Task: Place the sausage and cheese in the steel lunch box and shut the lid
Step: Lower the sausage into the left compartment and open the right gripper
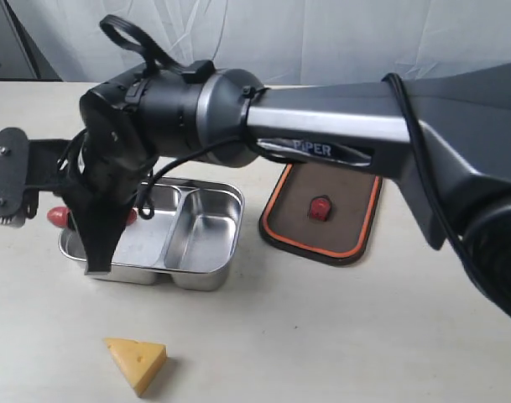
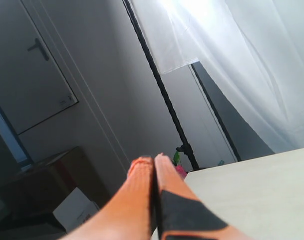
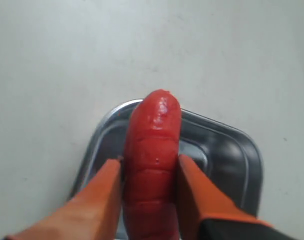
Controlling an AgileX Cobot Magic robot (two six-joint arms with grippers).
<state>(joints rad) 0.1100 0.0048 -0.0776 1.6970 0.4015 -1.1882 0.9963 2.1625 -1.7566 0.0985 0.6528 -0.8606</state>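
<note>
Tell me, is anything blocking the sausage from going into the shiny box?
No, nothing I can see. The right claw holds the sausage above the steel lunch box, which looks empty underneath it. The lid lies off to the side, not over the box.

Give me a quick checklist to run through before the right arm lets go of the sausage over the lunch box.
1. Grip: the right tool is shut on the sausage, a finger on each side. Ok.
2. Position: the steel lunch box lies directly beneath the sausage in the right wrist view. Ok.
3. Drop height above the box floor: cannot tell.
4. Box open: the lid lies flat on the table beside the box, apart from it. Ok.
5. Is the cheese in the box: not ok, it sits on the table in front of the box.
6. The left tool out of the way: shut, aimed away from the work. Ok.
</note>
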